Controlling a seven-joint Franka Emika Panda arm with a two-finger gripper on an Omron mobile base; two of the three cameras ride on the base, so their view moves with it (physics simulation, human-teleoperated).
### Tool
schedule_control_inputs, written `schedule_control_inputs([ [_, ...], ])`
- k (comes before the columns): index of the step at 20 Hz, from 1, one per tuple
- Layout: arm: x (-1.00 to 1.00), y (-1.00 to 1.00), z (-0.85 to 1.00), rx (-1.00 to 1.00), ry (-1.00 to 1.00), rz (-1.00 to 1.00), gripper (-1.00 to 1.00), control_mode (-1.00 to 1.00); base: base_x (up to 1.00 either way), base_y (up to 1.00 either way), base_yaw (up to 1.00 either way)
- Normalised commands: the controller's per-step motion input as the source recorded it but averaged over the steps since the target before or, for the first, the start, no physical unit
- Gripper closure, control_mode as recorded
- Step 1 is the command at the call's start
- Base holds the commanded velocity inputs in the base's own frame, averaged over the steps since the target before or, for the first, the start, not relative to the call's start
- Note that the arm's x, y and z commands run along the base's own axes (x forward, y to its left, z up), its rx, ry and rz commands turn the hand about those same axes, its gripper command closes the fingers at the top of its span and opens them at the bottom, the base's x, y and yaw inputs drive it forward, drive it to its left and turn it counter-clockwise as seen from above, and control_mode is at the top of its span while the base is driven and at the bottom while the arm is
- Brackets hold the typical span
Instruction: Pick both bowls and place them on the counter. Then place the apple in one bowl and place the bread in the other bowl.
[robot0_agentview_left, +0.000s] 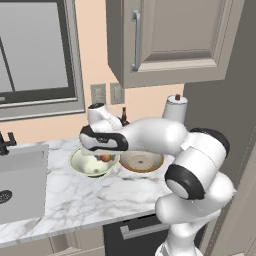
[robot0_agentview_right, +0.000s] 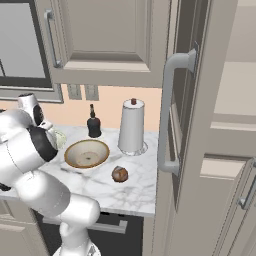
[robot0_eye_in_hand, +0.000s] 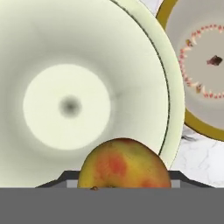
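Where the white arm reaches out over the counter, the end effector (robot0_agentview_left: 102, 156) hangs just above the wide pale cream-green bowl (robot0_agentview_left: 91, 164), its fingers clamped on the small round red-orange apple with a yellowish patch (robot0_agentview_left: 105, 157). From the hand view the apple (robot0_eye_in_hand: 124, 164) sits between the finger tips at the lower edge, over the inner slope of the cream-green bowl (robot0_eye_in_hand: 65, 96) on the side toward the neighbouring bowl; whether the fruit touches the bowl cannot be told.

Just beside that bowl stands the wide tan bowl with a golden-brown rim (robot0_agentview_left: 142, 161), upright, a reddish dotted ring and a dark spot in its bottom (robot0_eye_in_hand: 214, 60). The two rims lie close together; contact between them cannot be confirmed. Both bowls rest on the white marble counter with grey veins (robot0_agentview_left: 65, 200).

In the right base view the small lumpy dark-brown bread roll (robot0_agentview_right: 119, 174) lies on the counter (robot0_agentview_right: 140, 185), near the tan bowl (robot0_agentview_right: 86, 153) and apart from it, toward the front edge. Behind them stand a white paper towel roll on an upright holder (robot0_agentview_right: 132, 127) and a small dark bottle (robot0_agentview_right: 93, 123), near the peach wall. A sink basin (robot0_agentview_left: 20, 185) is set into the counter at the far left.
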Motion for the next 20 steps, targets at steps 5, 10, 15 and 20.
schedule_control_inputs([
  [5, 0.0, 0.08, -0.34, -0.09, 0.08, 0.0, 1.0, -1.0, 0.0, 0.0, 0.0],
  [10, 0.0, 0.01, -0.27, 0.0, 0.02, 0.0, 1.0, -1.0, 0.0, 0.0, 0.0],
  [15, 0.0, 0.0, -0.31, 0.01, 0.0, 0.0, -1.0, -1.0, 0.0, 0.0, 0.0],
  [20, -0.09, 0.0, 0.0, 0.07, -0.03, -0.01, -1.0, -1.0, 0.0, 0.0, 0.0],
])
